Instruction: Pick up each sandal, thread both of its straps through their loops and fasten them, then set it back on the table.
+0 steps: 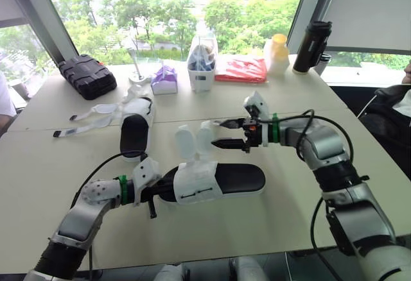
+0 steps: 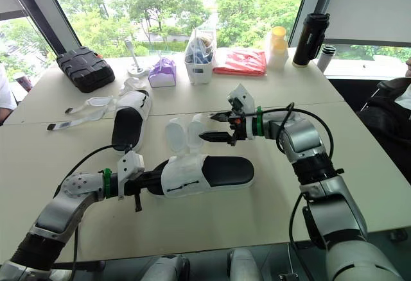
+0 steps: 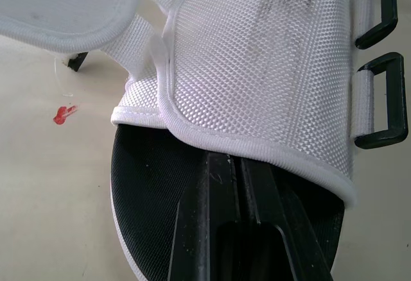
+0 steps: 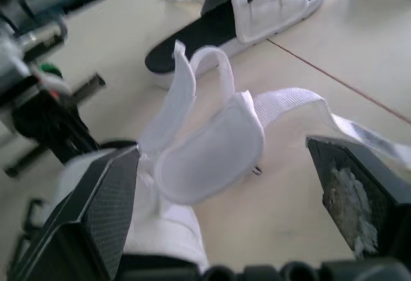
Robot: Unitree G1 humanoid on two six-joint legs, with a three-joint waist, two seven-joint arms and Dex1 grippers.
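Neither sandal is fastened yet. The near sandal (image 1: 218,181) lies on the counter (image 1: 289,223), its padded white straps (image 1: 192,141) standing loose and its black plastic loops (image 3: 379,101) empty. Our left end effector (image 1: 154,194) rests fingers-together on its textured black footbed, under the woven upper. Our right end effector (image 1: 217,135) gapes wide just beside the straps, holding nothing. The far sandal (image 1: 136,130) lies unthreaded.

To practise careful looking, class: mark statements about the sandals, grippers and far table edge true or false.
1. The right gripper has its fingers open by the raised straps of the near sandal. True.
2. The far sandal's straps are fastened. False: the far sandal has loose straps trailing on the table.
3. The left gripper reaches into the near sandal. True.
4. The black bottle stands beside the black case. False: the black bottle and black case sit at opposite ends.
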